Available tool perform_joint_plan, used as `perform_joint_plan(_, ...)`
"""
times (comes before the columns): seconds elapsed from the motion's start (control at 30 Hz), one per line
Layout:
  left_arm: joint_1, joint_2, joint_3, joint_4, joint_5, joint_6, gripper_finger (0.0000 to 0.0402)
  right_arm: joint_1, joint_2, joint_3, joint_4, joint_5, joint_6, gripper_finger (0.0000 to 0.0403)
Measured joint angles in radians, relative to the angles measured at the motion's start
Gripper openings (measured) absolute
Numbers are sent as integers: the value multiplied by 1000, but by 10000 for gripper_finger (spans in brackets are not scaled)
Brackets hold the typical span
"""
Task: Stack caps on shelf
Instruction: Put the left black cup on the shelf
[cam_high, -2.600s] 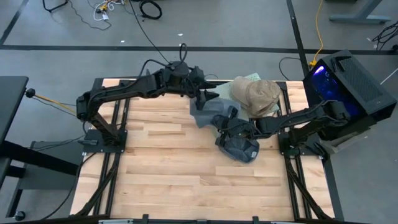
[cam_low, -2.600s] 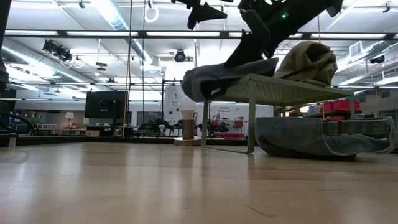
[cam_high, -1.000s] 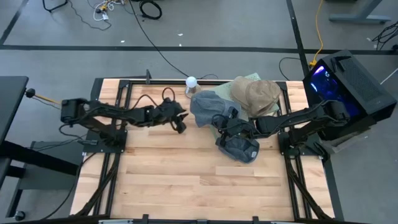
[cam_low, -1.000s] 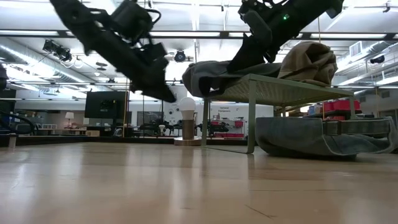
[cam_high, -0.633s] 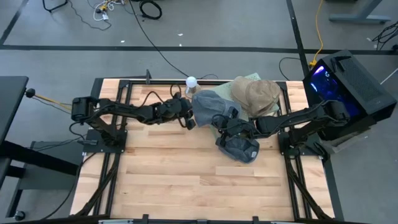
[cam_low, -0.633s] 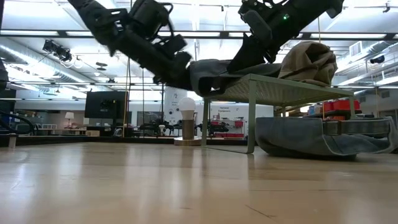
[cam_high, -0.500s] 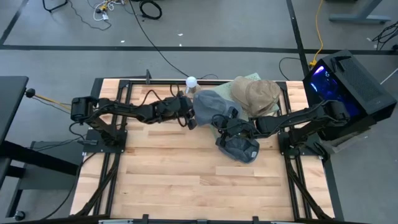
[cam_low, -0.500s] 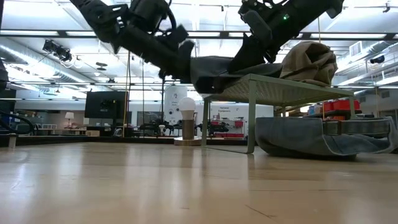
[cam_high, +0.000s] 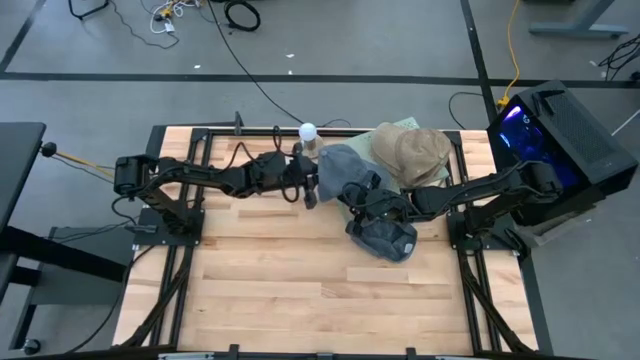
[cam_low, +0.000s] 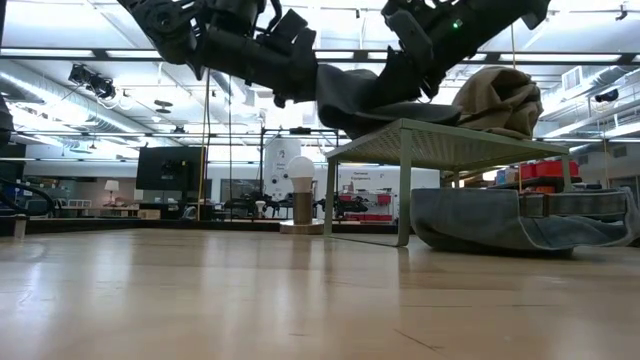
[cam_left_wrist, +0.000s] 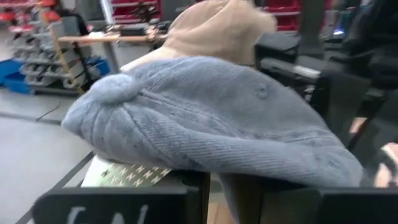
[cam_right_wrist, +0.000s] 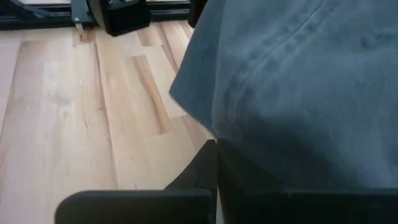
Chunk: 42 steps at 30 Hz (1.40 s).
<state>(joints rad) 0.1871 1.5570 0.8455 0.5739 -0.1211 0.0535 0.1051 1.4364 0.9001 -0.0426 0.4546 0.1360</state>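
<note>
A slate blue-grey cap (cam_high: 340, 168) lies on the pale green shelf (cam_low: 450, 140), with its left end raised off the shelf's left edge. A tan cap (cam_high: 412, 155) sits on the shelf behind it, toward the right. Another blue-grey cap (cam_high: 388, 238) rests on the table beside the shelf's near legs. My left gripper (cam_high: 311, 190) is shut on the first cap's left edge. My right gripper (cam_high: 355, 197) is shut on the same cap's near side. My left gripper pinches the blue-grey cap's left edge (cam_left_wrist: 214, 177) between its two fingers, coming roughly level from the table's left. That end (cam_low: 330, 90) is held above the shelf's edge while the rest of the cap lies on the shelf. My right gripper has the cap's near rim (cam_right_wrist: 249, 155) at its shut fingers, slanting down from the right. The cloth drapes over the fingers and hides the place of contact.
A black box with blue light (cam_high: 560, 130) stands off the table's right edge. A white ball on a short post (cam_high: 308, 131) stands at the far edge, just left of the shelf. Bare wood fills the table's near half (cam_high: 300, 290).
My left gripper has come down and slightly toward the table's left to the blue-grey cap and taken hold of its left edge. That end, which drooped over the shelf's left edge, is now lifted; the rest of the cap has stayed on the shelf.
</note>
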Motion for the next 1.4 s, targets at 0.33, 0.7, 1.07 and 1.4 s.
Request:
perform_joint_plan(0.33,1,7,0,30,-4,45,55,0,0,0,23,10,-6,4)
perform_joint_plan(0.7,28,28,1,82,-35,46,55,14,0,0,162,-150,-166,4)
perform_joint_plan(1.07,43,28,1,178,-46,44,55,-16,2,0,261,-171,-210,3)
perform_joint_plan(1.4,59,28,1,182,-63,37,55,-26,143,65,287,-171,-254,1)
